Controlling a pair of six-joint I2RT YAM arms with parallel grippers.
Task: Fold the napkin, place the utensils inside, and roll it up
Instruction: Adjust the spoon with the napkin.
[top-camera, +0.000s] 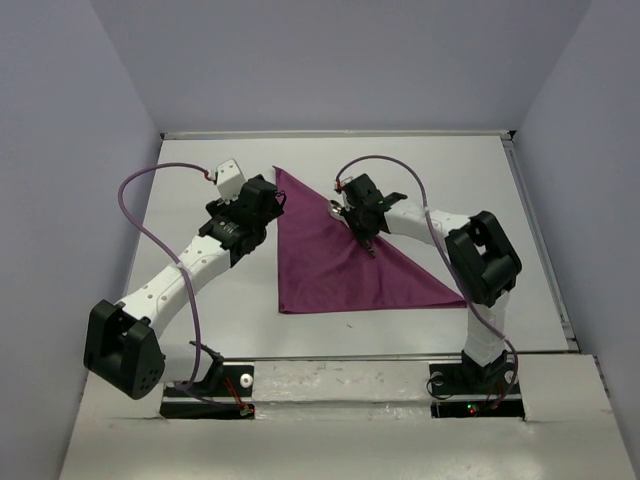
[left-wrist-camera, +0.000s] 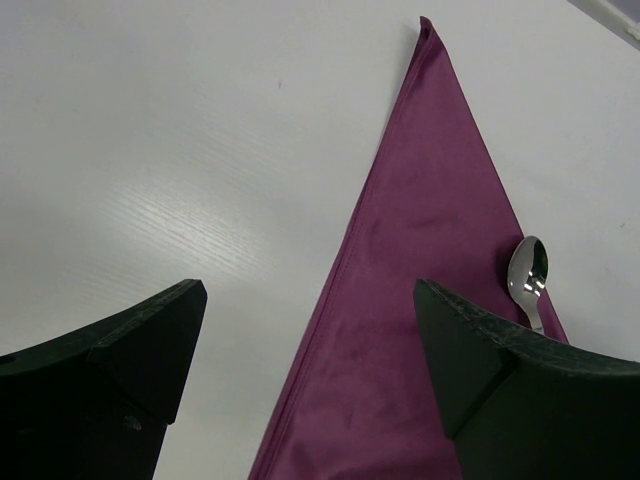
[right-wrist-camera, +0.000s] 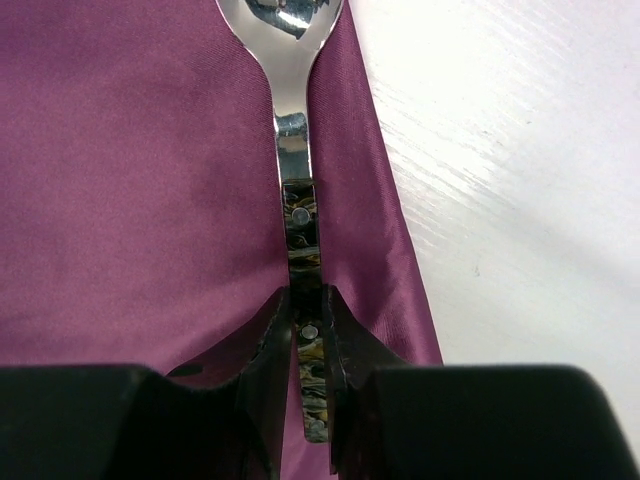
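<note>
Bright even light, glare on spoon (right-wrist-camera: 292, 130)

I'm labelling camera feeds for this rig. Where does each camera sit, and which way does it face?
Top external: above and behind, looking down at the table; left arm, right arm and napkin show.
Left wrist: on the left arm, looking past its open left pincer at napkin and spoon.
Right wrist: looking along the right pincer, shut on the spoon handle.
Shared: both wrist views show spoon on napkin.

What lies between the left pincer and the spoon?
Only the folded napkin: bare purple cloth spans from the left pincer to the spoon, seen in the top external and left wrist views.
</note>
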